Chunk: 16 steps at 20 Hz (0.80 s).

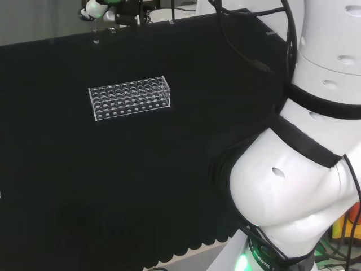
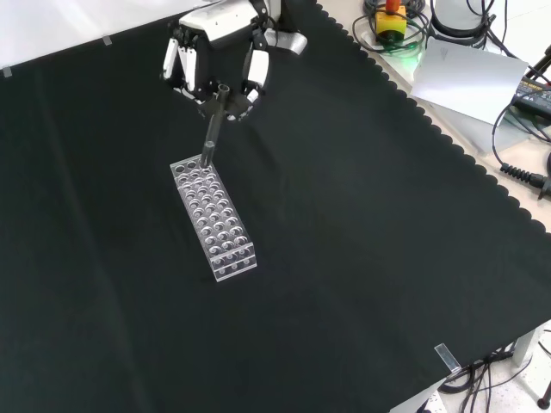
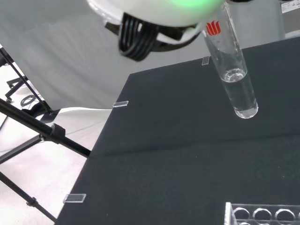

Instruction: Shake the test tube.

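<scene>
Rack: in the front view a clear plastic test tube rack [image 2: 213,220] is lying on the black cloth of the desk [image 2: 362,258], its long side running from near to far; in the head view it [image 1: 130,97] is sitting left of the arm's white links [image 1: 304,169], and in the wrist view one corner of it [image 3: 262,214] is showing.

Test tube: a clear glass test tube [image 2: 211,133] is hanging above the far end of the rack in the front view, tilted a little, with its lower tip just over the farthest holes. In the wrist view it [image 3: 233,70] is clear of the rack, rounded bottom pointing down toward the cloth, with a small amount of clear liquid sitting in the lower part and a red mark near the top.

Hand: the hand [image 2: 215,60] is coming in from the top of the front view, its fingers [image 2: 255,69] curling around the upper end of the test tube and gripping it. In the head view it [image 1: 98,8] is working at the far edge of the cloth, up at the top left.

Desk edge: in the front view, cables and a sheet of paper [image 2: 469,73] are lying beyond the scalloped edge of the cloth at the upper right.
</scene>
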Motion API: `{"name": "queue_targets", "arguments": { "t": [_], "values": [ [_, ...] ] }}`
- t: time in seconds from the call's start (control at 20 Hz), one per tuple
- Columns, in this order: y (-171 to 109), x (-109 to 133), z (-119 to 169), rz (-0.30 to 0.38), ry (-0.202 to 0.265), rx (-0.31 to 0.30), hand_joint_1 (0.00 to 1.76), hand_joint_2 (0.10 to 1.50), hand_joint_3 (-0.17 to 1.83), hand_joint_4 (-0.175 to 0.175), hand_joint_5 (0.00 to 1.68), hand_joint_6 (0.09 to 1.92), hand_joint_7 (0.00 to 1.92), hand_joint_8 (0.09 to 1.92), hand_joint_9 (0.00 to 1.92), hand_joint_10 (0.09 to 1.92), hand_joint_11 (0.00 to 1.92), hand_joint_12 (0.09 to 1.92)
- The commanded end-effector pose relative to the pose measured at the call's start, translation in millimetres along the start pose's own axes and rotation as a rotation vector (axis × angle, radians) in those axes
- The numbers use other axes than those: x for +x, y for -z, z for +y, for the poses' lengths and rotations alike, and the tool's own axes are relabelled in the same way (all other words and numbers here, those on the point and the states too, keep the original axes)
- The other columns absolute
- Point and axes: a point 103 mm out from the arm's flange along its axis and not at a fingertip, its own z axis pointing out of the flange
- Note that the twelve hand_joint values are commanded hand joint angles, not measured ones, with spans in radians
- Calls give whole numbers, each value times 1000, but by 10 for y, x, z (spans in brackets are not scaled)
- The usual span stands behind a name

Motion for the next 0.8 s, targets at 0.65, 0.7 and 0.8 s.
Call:
{"name": "queue_targets", "arguments": {
  "t": [0.65,0.7,0.8],
  "values": [
    [806,-2196,-512,-314,-414,-54,1213,675,643,-175,1259,676,1651,589,1505,649,903,1211],
    [844,-2257,-527,-320,-425,-58,1213,675,643,-175,1259,676,1651,589,1505,649,903,1211],
    [892,-2328,-538,-326,-440,-63,1213,675,643,-175,1259,677,1651,589,1505,649,903,1211]
  ]
}}
